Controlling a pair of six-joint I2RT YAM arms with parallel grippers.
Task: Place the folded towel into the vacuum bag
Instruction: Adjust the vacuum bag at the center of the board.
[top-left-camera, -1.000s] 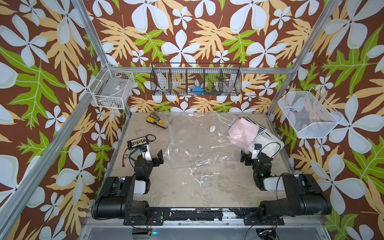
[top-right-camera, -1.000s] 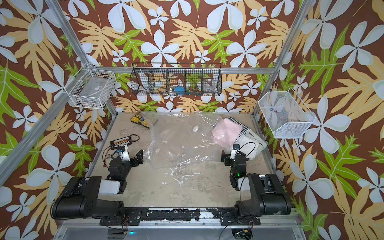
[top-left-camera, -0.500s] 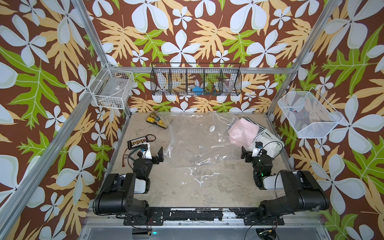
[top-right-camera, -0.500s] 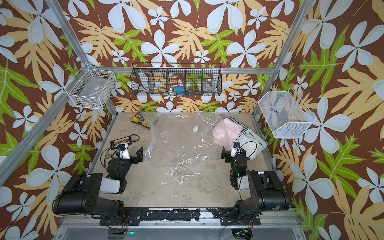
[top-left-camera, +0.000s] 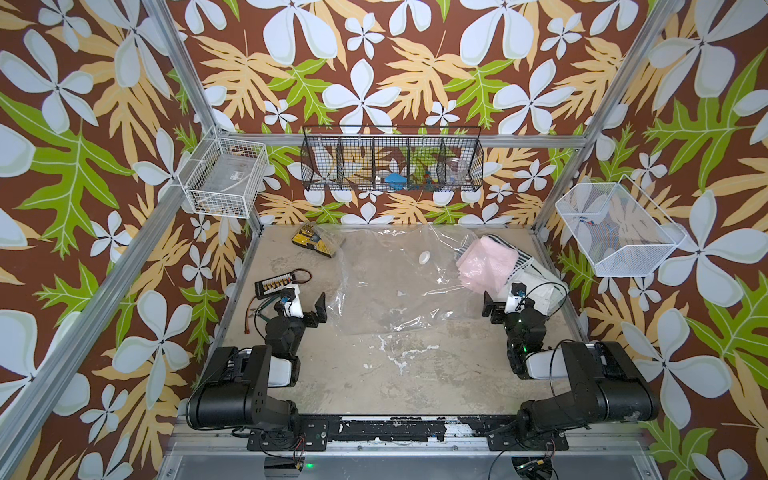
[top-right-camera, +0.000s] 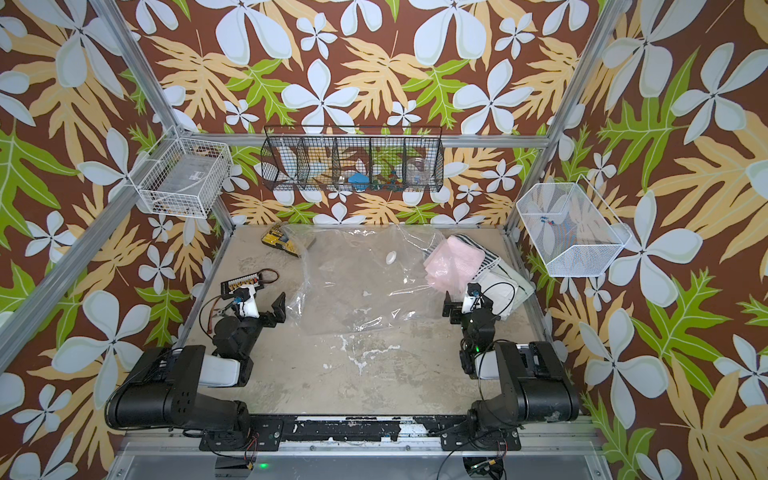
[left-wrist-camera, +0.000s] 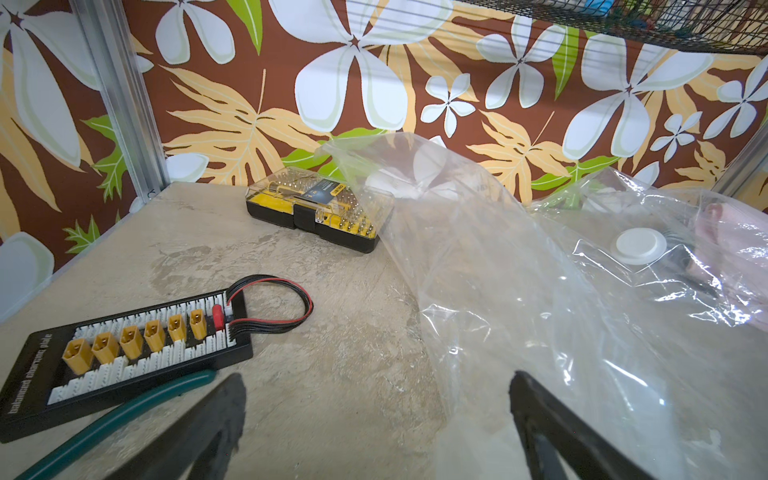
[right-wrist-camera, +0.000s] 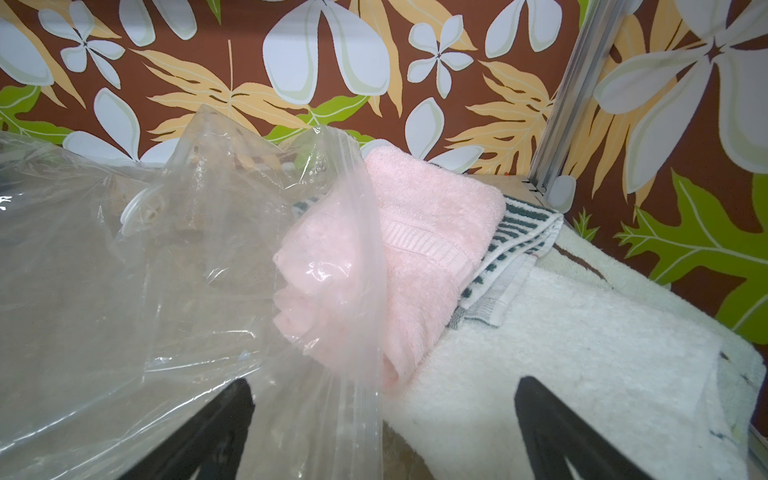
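Robotics lab cell: aluminium frame (top-left-camera: 178, 62), floral-print walls (top-left-camera: 374, 62), wire baskets (top-left-camera: 357, 162), two robot arms (top-left-camera: 245, 386) mounted at a stained desk (top-left-camera: 395, 374).

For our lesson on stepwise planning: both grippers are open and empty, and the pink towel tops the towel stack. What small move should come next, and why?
Probably ease the right gripper forward onto the near fold of the pink towel. Its jaws stand open and empty just short of it, and the vacuum bag drapes its zip edge over part of the towel.

Pink towel (right-wrist-camera: 436, 232) ptly veiled by vacuum bag (right-wrist-camera: 124, 270); black basket (top-left-camera: 328, 166) contents unclear.
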